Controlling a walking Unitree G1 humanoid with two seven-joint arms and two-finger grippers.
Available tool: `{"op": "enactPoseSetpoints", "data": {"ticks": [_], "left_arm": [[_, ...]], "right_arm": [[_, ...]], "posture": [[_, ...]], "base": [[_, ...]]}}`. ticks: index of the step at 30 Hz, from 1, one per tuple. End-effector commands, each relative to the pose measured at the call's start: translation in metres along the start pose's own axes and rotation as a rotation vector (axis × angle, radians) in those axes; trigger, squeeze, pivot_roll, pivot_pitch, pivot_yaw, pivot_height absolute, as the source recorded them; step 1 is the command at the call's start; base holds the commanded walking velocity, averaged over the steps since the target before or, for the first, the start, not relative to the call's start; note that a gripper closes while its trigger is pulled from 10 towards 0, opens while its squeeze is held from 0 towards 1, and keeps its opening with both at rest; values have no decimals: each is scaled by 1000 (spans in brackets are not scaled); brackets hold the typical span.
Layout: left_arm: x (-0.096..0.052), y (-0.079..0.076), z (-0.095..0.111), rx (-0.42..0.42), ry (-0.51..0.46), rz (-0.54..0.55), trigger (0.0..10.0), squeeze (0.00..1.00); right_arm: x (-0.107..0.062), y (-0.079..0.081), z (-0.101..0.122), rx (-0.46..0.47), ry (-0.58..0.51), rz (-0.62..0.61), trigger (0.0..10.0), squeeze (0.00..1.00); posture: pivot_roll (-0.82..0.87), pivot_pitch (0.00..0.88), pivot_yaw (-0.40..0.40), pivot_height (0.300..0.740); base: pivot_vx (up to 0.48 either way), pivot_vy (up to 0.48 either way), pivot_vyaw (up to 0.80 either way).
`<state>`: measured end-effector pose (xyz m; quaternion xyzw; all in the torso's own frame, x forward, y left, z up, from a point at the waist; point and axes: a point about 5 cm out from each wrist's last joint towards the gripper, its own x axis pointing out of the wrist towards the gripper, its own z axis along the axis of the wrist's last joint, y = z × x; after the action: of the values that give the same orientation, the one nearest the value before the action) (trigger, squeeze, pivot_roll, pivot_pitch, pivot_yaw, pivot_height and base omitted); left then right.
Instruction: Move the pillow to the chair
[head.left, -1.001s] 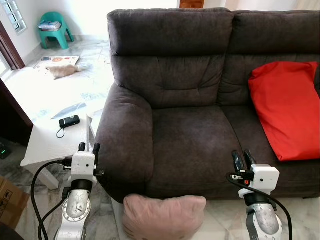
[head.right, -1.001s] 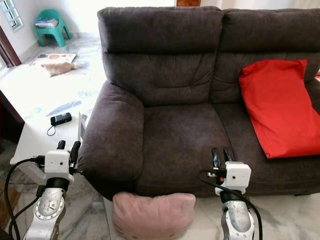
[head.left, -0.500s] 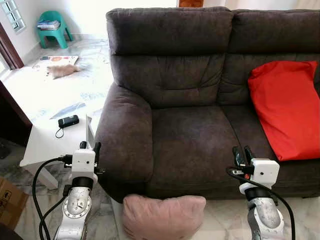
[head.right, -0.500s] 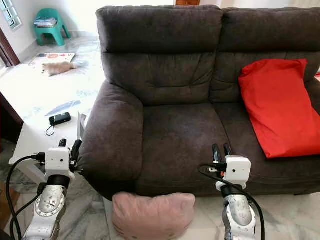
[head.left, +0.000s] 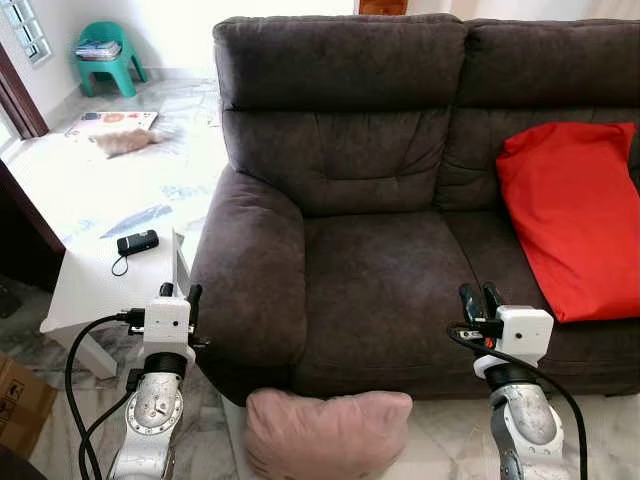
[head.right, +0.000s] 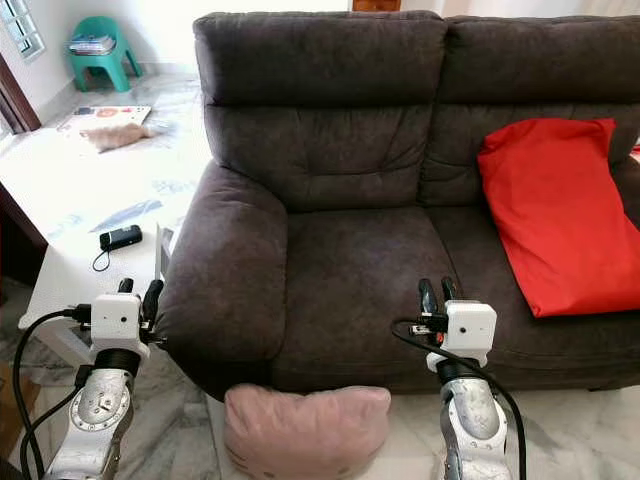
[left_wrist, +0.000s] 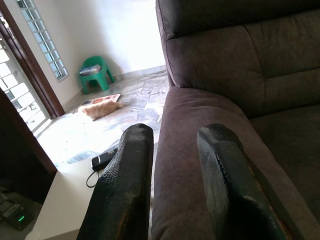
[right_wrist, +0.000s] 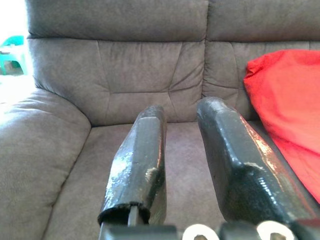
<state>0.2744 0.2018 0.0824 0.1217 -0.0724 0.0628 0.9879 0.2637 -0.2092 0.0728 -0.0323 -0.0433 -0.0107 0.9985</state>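
Slightly higher than a second ago, my right gripper (head.left: 477, 296) now sits lower right of frame, over the front edge of the dark brown sofa (head.left: 380, 260); fingers a little apart, holding nothing. Left gripper (head.left: 178, 293) barely changed, lower left, just beside the sofa's armrest (head.left: 245, 270), fingers likewise parted and empty. Pink pillow (head.left: 328, 432) lies on the floor at bottom centre, against the sofa front, between both arms. Red pillow (head.left: 575, 210) leans on the right seat. Green plastic chair (head.left: 108, 58) stands far off, upper left. White side table (head.left: 95, 285) carries a small black device (head.left: 138, 242).
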Motion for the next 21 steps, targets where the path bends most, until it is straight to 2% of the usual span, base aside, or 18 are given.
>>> {"op": "enactPoseSetpoints", "data": {"ticks": [1,21], "left_arm": [[1,-1,2,-1,0,-1,10000,0],[3,-3,2,-5,0,-3,10000,0]], "right_arm": [[4,0,6,-6,-15,1,10000,0],[6,3,6,-1,-6,22,10000,0]], "posture": [[-32,0,-27,740],[-34,0,-29,740]], "base": [[0,0,0],[0,0,0]]}}
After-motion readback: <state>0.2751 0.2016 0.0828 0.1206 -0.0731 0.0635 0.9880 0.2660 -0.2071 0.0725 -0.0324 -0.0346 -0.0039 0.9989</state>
